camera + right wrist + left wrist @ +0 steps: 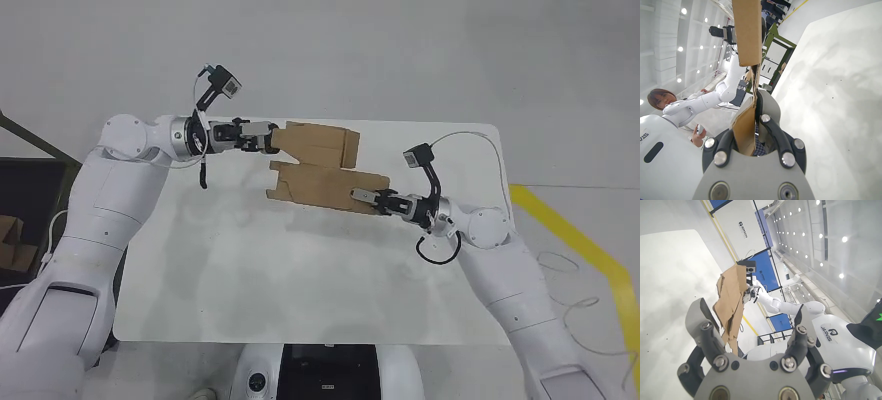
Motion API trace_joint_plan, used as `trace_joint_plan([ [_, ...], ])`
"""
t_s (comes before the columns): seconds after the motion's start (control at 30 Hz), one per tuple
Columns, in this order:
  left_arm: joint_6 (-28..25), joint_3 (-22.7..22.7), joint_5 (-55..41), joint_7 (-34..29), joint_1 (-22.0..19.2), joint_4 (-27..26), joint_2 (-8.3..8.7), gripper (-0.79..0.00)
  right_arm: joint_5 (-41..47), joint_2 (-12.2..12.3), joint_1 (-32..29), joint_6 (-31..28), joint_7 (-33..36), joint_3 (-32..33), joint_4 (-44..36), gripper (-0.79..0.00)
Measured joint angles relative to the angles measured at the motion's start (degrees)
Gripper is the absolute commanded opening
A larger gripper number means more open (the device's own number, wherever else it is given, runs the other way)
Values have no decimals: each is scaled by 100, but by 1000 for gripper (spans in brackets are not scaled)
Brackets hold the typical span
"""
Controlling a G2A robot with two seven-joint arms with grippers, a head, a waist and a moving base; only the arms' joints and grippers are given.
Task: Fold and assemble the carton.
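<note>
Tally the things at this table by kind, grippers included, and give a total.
Cardboard: 1, the carton
Grippers: 2, the left gripper and the right gripper
Furniture: 1, the table
Total: 4

Carton (320, 165) is plain brown cardboard all over. Table (300, 280) is white w/ faint grey smudges & a few dark specks; floor (560, 70) is light grey w/ a yellow stripe (572, 228). Left gripper (752, 306) & right gripper (755, 102) both have light grey shells, black links & pads, silver bolts; a blue-white check cloth shows behind the right one, through its gap.
</note>
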Motion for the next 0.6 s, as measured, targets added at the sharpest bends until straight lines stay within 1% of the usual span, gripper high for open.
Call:
trace_joint_plan([
  [0.4,29,-306,-294,-29,235,-360,58,0,-68,-4,74,-19,-108,-90,159,-785],
  [0.6,59,-268,-311,-59,248,-415,32,0,-53,-26,110,-45,-124,-206,173,-785],
])
